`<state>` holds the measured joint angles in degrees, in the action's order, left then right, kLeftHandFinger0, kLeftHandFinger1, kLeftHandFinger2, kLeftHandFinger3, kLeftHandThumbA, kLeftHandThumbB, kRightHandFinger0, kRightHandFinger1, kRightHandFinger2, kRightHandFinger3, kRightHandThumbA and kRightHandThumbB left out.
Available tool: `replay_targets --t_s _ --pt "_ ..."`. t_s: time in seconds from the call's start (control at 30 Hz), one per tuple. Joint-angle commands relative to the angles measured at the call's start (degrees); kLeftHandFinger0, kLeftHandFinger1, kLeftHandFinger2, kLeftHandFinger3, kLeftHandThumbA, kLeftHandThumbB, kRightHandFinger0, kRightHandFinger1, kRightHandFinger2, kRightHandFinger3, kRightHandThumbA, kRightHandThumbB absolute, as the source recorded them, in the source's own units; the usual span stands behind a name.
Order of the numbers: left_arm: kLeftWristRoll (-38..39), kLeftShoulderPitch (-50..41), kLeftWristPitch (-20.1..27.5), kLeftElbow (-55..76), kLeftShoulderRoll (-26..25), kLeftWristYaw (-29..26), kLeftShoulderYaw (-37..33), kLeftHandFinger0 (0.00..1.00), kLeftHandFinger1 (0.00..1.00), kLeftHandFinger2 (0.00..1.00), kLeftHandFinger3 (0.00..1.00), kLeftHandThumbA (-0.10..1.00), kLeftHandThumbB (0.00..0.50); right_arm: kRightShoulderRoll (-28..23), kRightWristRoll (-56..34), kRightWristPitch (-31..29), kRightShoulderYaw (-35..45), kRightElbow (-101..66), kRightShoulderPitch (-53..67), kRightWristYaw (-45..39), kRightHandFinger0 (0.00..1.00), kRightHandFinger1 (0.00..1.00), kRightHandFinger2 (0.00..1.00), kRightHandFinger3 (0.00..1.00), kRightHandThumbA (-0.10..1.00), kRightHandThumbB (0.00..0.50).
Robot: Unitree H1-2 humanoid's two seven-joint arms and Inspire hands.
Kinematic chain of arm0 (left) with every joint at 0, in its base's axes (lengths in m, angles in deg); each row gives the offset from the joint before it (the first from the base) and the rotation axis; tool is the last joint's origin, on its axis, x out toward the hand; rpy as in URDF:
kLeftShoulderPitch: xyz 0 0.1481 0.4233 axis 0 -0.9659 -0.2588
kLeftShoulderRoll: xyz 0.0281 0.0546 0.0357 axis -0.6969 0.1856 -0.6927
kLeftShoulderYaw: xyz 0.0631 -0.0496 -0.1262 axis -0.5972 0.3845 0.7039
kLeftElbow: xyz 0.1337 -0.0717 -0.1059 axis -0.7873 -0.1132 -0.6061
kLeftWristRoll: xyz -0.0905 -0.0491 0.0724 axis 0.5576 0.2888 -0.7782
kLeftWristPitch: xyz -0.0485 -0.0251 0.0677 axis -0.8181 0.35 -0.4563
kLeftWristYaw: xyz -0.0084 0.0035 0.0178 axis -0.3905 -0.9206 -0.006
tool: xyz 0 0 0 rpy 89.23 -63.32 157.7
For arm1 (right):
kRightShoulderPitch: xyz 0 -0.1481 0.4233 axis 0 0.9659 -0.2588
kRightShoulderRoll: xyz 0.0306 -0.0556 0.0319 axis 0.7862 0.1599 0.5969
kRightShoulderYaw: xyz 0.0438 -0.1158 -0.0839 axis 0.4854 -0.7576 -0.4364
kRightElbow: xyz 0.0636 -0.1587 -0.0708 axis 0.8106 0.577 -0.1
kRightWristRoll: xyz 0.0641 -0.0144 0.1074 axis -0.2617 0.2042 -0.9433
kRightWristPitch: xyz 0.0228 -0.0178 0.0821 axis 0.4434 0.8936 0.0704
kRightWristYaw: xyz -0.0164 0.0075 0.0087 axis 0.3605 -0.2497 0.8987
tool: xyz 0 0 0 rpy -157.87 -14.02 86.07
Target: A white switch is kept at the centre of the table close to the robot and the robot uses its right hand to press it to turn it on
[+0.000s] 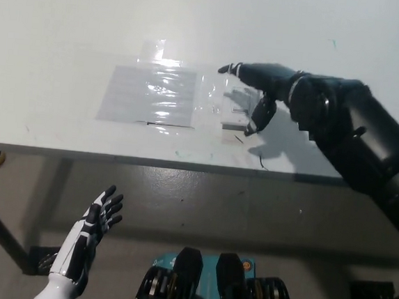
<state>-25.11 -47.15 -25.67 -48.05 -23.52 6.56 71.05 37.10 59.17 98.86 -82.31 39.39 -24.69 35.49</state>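
One view only — the head camera looks steeply down, fairly near, over the near edge of the flat white table (pixel 70 33) to the dim, perhaps concrete, grey floor (pixel 263 218) below.

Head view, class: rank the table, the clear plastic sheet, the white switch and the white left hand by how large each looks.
1. Table.
2. Plastic sheet.
3. Left hand, though it sits nearer the camera, so this is unsure.
4. Switch, partly covered by the right hand.
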Motion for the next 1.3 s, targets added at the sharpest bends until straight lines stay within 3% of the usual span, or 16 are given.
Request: replay_targets --t_s 0.0,0.43,0.73,0.93,1.07,1.27 --pt "0.2 0.8 1.9 2.1 -0.3 0.5 -0.2 1.0 1.0 1.0 1.0 1.0 0.034 1.0 3.3 -1.3 -0.9 0.7 -2.2 -1.5 1.0 1.0 1.0 1.0 0.99 0.236" --pt "0.3 1.0 1.8 2.2 -0.4 0.5 -0.1 1.0 1.0 1.0 1.0 1.0 0.026 3.2 5.6 -4.5 -2.5 5.6 -1.0 -0.9 1.0 1.0 1.0 1.0 1.0 0.25" --pt "0.7 1.5 1.6 2.2 -0.4 0.7 0.0 1.0 1.0 1.0 1.0 1.0 0.048 2.9 6.9 -6.4 -1.6 9.6 -0.9 0.2 1.0 1.0 1.0 1.0 1.0 0.255" --pt "0.5 1.6 1.4 2.1 -0.4 0.5 0.0 1.0 1.0 1.0 1.0 1.0 0.026 2.1 7.0 -5.8 -0.9 9.3 0.3 -0.2 1.0 1.0 1.0 1.0 1.0 0.245" --pt "0.6 1.6 1.7 2.0 -0.4 0.5 0.1 1.0 1.0 1.0 1.0 1.0 0.037 2.0 6.8 -5.6 -0.5 8.3 2.3 -0.4 1.0 1.0 1.0 1.0 1.0 0.23" --pt "0.7 1.7 2.2 1.8 -0.3 0.5 0.0 1.0 1.0 1.0 1.0 1.0 0.027 1.8 6.5 -5.9 0.3 8.2 5.4 0.1 1.0 1.0 1.0 1.0 1.0 0.26"
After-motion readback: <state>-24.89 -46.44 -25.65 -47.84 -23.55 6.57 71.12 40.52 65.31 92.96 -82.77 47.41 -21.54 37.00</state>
